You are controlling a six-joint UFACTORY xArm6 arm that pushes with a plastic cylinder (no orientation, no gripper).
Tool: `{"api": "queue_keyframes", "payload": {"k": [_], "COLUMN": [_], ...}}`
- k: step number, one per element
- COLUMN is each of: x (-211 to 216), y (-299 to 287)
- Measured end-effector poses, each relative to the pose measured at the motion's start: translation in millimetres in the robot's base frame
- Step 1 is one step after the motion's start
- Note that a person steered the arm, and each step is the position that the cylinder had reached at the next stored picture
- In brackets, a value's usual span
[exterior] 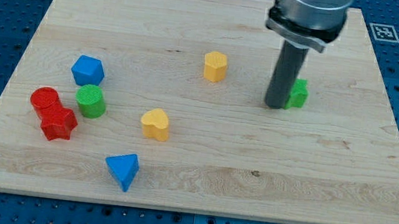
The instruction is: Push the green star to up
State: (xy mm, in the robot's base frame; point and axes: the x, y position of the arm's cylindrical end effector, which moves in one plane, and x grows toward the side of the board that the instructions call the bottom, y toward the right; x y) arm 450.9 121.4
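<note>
The green star (299, 93) lies on the wooden board (200, 172) at the view's right, partly hidden behind the rod. My tip (275, 105) rests on the board right against the star's left side, slightly below its middle. The dark rod rises from there to the arm's grey body at the view's top.
A yellow hexagon block (215, 65) lies left of the tip. A yellow heart (155, 123) sits near the middle. A blue block (87, 70), a green cylinder (91, 101), a red cylinder (45, 100), a red star-like block (58, 122) and a blue triangle (123, 170) lie at the left.
</note>
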Motion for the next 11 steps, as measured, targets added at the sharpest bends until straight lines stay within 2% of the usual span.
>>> {"api": "queue_keyframes", "payload": {"k": [1,3,6,9,11], "x": [2.6,3.7,-52.3,-48.9,-68.6], "y": [24.5,30.2,34.0,72.5,74.1]}}
